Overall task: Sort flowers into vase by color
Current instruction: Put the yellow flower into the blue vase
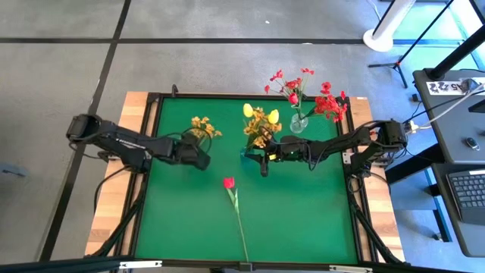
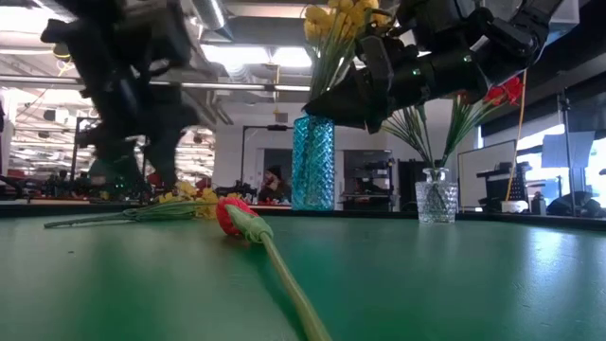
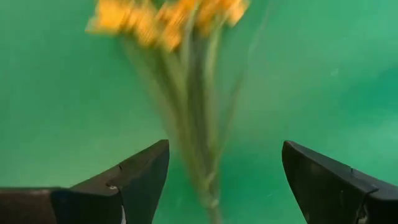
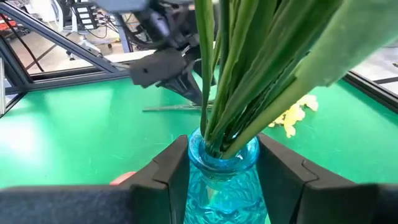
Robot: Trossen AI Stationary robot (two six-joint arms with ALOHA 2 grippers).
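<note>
A blue glass vase [image 1: 252,153] with yellow tulips [image 1: 258,120] is mid-table, and my right gripper [image 4: 224,157] is shut on it. A clear vase [image 1: 298,123] at the far right holds red flowers [image 1: 327,105]. A yellow-orange blossom cluster [image 1: 203,127] lies on the green mat, its stems pointing toward the table's near left corner. My left gripper [image 3: 224,171] hovers open above those stems [image 3: 196,134], pointing steeply down, one finger to each side and clear of them. A red tulip [image 1: 229,183] lies flat near the middle, its stem running toward the near edge. My right gripper pinches the blue vase's neck [image 4: 221,163], just under the rim, between its two fingers [image 4: 171,171]. The fingers come nearly level from the table's right side. The vase is upright with its base a little above the mat [image 2: 312,204], the tulip stems rising out of it.
The green mat [image 1: 303,220] sits in a dark frame on a wooden table. A desk with a keyboard [image 1: 470,189] stands off the table's right, and a stand's base [image 1: 383,38] on the floor beyond the far edge.
</note>
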